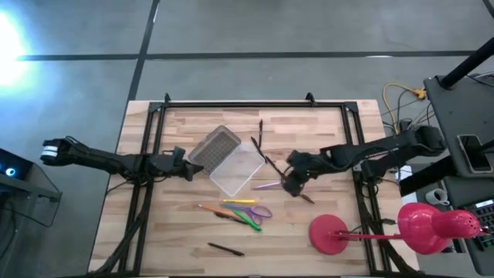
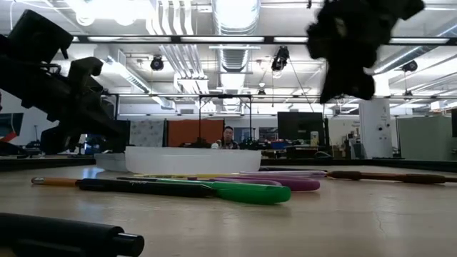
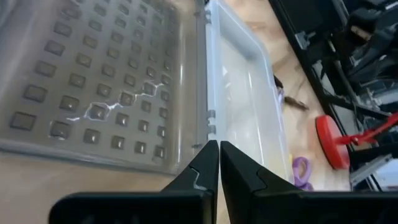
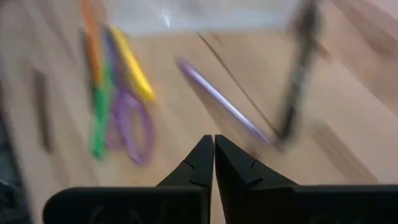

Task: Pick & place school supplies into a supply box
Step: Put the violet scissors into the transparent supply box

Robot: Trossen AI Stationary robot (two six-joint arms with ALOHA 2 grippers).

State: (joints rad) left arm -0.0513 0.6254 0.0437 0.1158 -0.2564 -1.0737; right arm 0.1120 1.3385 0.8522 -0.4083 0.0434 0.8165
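The clear supply box (image 1: 239, 171) stands open mid-table, its ribbed lid (image 1: 214, 147) laid back flat toward the far left. My left gripper (image 1: 189, 170) is shut, its tips (image 3: 219, 146) at the lid's corner by the hinge. My right gripper (image 1: 292, 185) is shut and empty, raised above the table (image 2: 343, 89) just right of the box. Below it lies a purple pen (image 1: 268, 185), seen also in the right wrist view (image 4: 217, 99). Yellow (image 1: 239, 201), orange (image 1: 212, 208) and green (image 1: 248, 220) pens and purple scissors (image 1: 261, 211) lie near the front. My left gripper's shut fingertips (image 3: 208, 155) stand at the lid's corner beside the hinge (image 3: 208, 115), coming level from the table's left. I cannot tell whether they touch it.
A brown pen (image 1: 306, 198) lies right of my right gripper, thin black pens (image 1: 260, 135) lie behind the box, and one black pen (image 1: 225, 249) lies near the front edge. A red lamp's round base (image 1: 332, 233) stands at the front right. A person sits far behind the table (image 2: 228, 137).
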